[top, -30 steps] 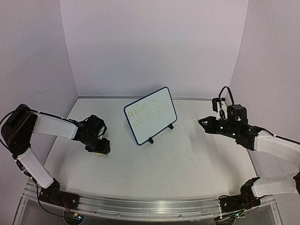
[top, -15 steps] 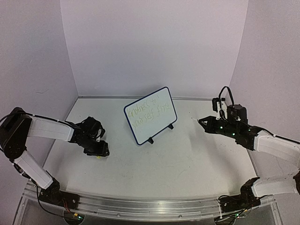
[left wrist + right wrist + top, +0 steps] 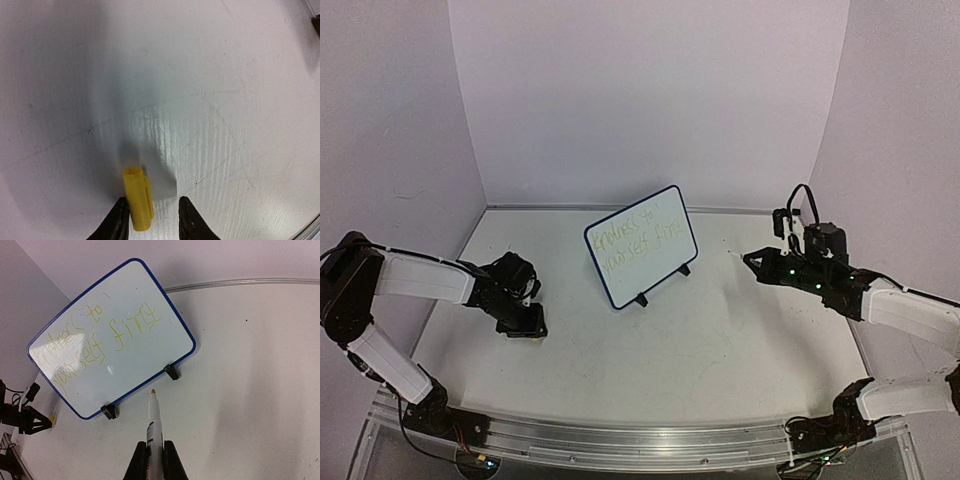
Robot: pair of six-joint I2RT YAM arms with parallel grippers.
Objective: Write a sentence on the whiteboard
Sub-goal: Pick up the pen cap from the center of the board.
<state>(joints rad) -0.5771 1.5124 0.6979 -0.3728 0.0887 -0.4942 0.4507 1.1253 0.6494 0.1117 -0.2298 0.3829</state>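
A small rectangular whiteboard [image 3: 642,245] with rounded corners and a thin dark blue rim stands propped on two black clip feet. It is on the white table [image 3: 720,345], near the middle of the back edge, with its face turned toward the front. Across it runs the sentence [image 3: 100,337], two lines of faint yellow-green handwriting; the second line reads "yourself first".

The right gripper [image 3: 155,445] hangs over the right side of the table, well apart from the board. Its jaws are clamped on a white marker pen [image 3: 154,417] whose orange-yellow tip points toward the board's lower rim without touching it.

The left gripper [image 3: 152,200] sits low near the table's left edge, left of the board and apart from it. Its jaws stand narrow but not closed. A short yellow plastic cap [image 3: 138,197] lies on the table between them, against one finger [image 3: 119,222], with a gap to the other.
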